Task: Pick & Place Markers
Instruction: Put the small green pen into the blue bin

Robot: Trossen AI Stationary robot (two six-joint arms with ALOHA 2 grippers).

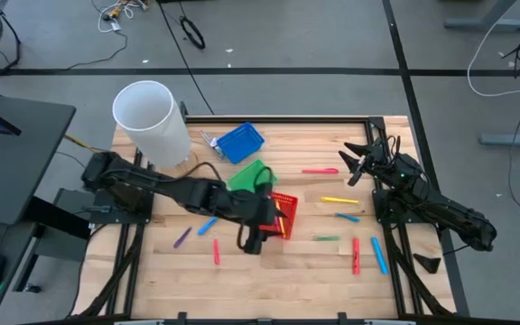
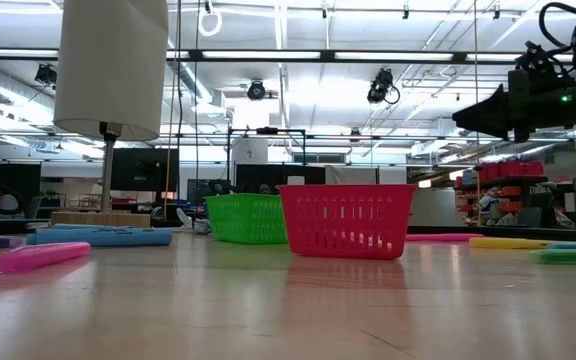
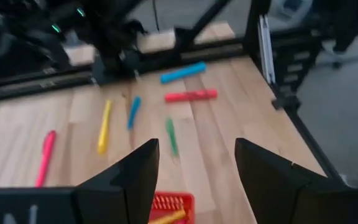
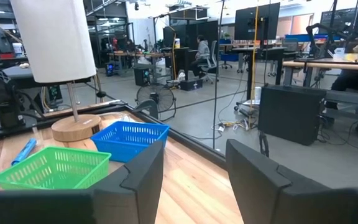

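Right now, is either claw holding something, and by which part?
No. The left claw is open above the red basket, holding nothing; the right claw is open and empty too.

Blue basket [image 1: 240, 143], green basket [image 1: 250, 174], lamp [image 1: 152, 122]

my high camera looks straight down on the whole table [image 1: 269, 271]. my low one sits at tabletop level, some way in front of the red basket [image 2: 347, 220], facing the room. both share the green basket [image 1: 248, 175].
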